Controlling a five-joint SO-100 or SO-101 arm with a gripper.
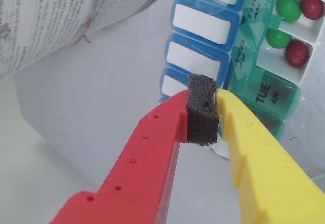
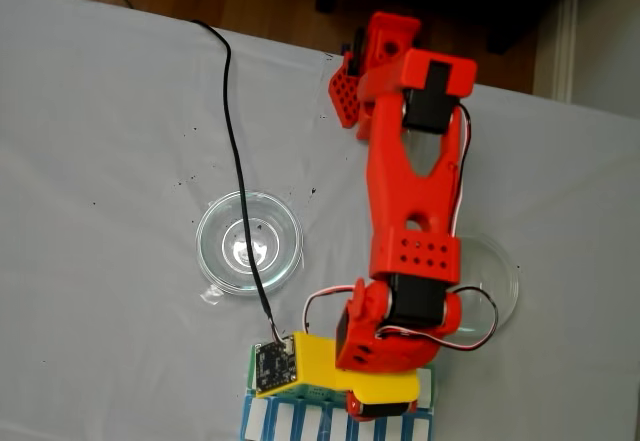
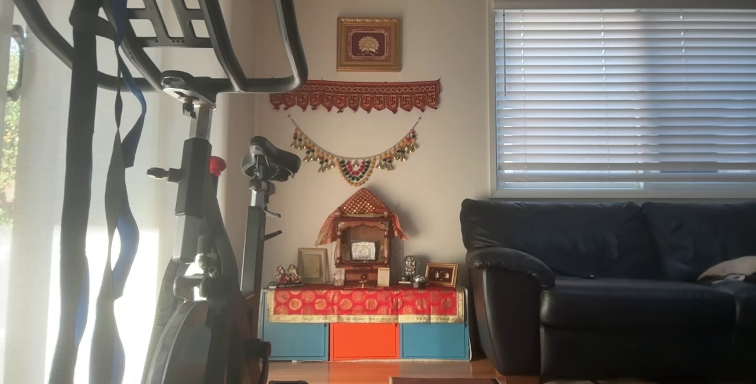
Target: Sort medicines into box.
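Pills in wrist view: two green (image 1: 288, 7), three dark red (image 1: 297, 53), in open box (image 1: 264, 94) compartments. Fixed view: two clear glass dishes (image 2: 249, 242), one arm (image 2: 410, 211), one black cable (image 2: 232, 131).

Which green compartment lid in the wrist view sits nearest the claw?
The closed TUE AM lid, just past the claw; the THU lid lies farther off.

A round clear glass dish (image 2: 249, 242) sits on the white tablecloth (image 2: 100, 161) beneath me, a black cable (image 2: 232, 131) trailing across it — in a separate view, a black leather sofa (image 3: 590, 277) and a grey exercise bike (image 3: 201, 207).
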